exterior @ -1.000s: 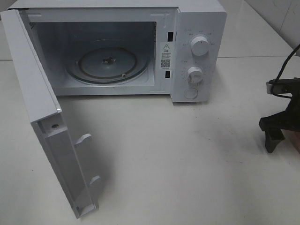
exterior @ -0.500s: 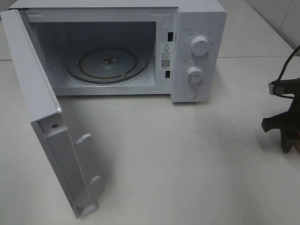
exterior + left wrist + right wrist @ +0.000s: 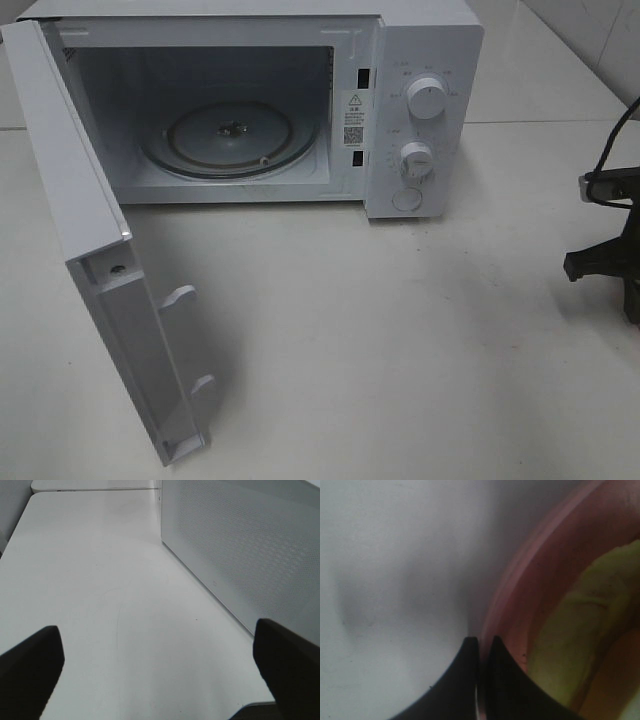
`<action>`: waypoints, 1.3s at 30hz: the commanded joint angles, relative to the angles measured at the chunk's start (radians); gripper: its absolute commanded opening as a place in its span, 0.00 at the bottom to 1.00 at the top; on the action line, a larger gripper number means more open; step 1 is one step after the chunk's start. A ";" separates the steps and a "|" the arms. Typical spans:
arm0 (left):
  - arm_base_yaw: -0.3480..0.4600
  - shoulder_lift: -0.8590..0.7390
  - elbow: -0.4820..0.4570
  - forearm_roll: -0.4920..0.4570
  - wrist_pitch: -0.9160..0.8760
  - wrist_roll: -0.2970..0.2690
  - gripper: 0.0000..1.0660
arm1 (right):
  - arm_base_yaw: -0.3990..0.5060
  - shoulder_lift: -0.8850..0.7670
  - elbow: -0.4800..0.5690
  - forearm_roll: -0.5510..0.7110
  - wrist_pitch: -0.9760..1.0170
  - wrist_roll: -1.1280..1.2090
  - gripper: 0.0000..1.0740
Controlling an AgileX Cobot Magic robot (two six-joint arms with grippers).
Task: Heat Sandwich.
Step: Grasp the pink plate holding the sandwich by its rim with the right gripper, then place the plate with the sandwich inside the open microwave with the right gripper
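Note:
The white microwave stands at the back with its door swung open to the left and a glass turntable inside. My right gripper is shut on the rim of the pink plate. The pale yellow-green sandwich lies on that plate. In the exterior view the right gripper is at the far right edge, and the plate and sandwich are out of frame. My left gripper is open and empty beside the microwave's perforated side wall; it does not show in the exterior view.
The open door juts toward the front left of the white table. A black cable runs to the right arm. Two knobs and a round button sit on the microwave's right panel.
My right gripper has slid to the right, further toward the edge of the exterior view. The microwave and its door have not moved.

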 commanded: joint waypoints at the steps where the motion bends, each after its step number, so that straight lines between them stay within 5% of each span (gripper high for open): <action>1: 0.003 -0.022 0.001 -0.006 -0.013 -0.004 0.92 | 0.003 0.003 0.000 0.000 0.043 0.012 0.00; 29: 0.003 -0.022 0.001 -0.006 -0.013 -0.004 0.92 | 0.167 -0.081 0.003 -0.120 0.189 0.104 0.00; 39: 0.003 -0.022 0.001 -0.006 -0.013 -0.004 0.92 | 0.220 -0.191 0.087 -0.112 0.200 0.109 0.00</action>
